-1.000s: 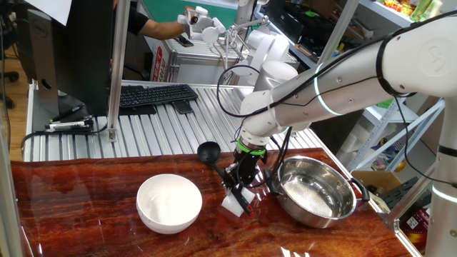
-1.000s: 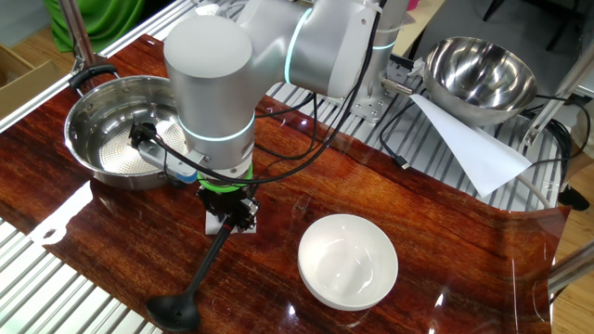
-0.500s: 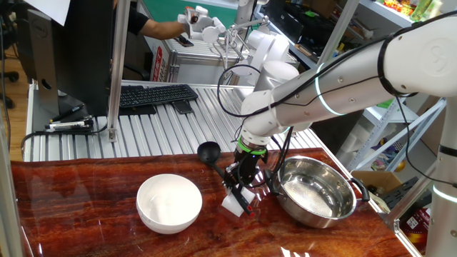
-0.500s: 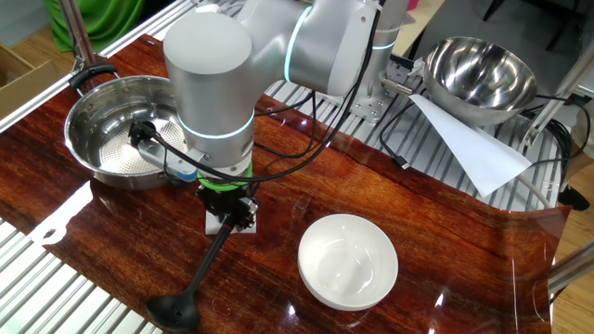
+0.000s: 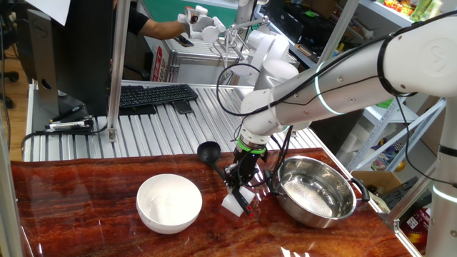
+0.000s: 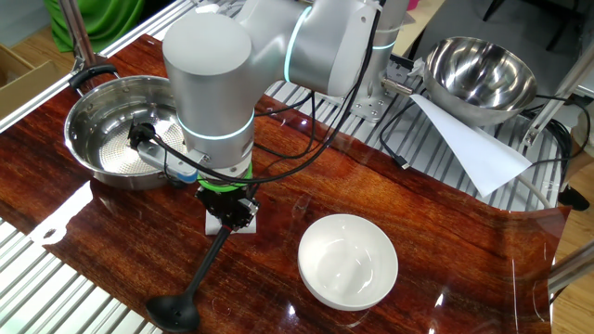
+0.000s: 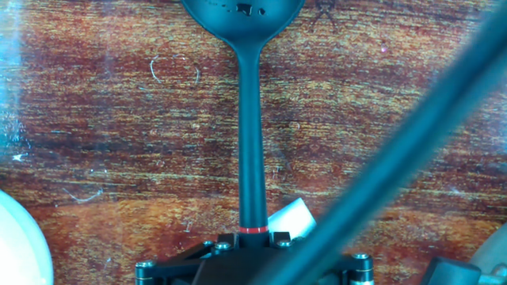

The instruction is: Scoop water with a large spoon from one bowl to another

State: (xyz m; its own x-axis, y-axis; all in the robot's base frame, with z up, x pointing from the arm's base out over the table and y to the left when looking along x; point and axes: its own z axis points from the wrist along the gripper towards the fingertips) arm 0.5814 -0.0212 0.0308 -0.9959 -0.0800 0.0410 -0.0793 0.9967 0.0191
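Observation:
The large spoon [image 5: 209, 152] is a black ladle lying on the wooden table, its cup [image 7: 242, 14] toward the table's edge and its thin handle [image 6: 210, 267] running back to my gripper. The handle's end with the red mark rests on a small white block [image 5: 231, 205]. My gripper [image 7: 253, 237] points straight down and is shut on the handle right at the red mark. The steel bowl [image 5: 335, 208] sits just beside the gripper [image 5: 241, 187], and the bottom of the steel bowl [image 6: 85, 104] shows a dotted pattern. The white bowl [image 5: 148, 190] stands on the other side.
A black cable [image 7: 396, 174] hangs across the hand view. Behind the table lie a second steel bowl [image 6: 483, 70], a white sheet of paper [image 6: 464, 139], a keyboard [image 5: 153, 95] and a metal post [image 5: 114, 71]. The table's slatted edge [image 6: 56, 278] lies close to the spoon's cup.
The jaws have drawn in onto the spoon's handle. The arm, spoon and both bowls stay where they were.

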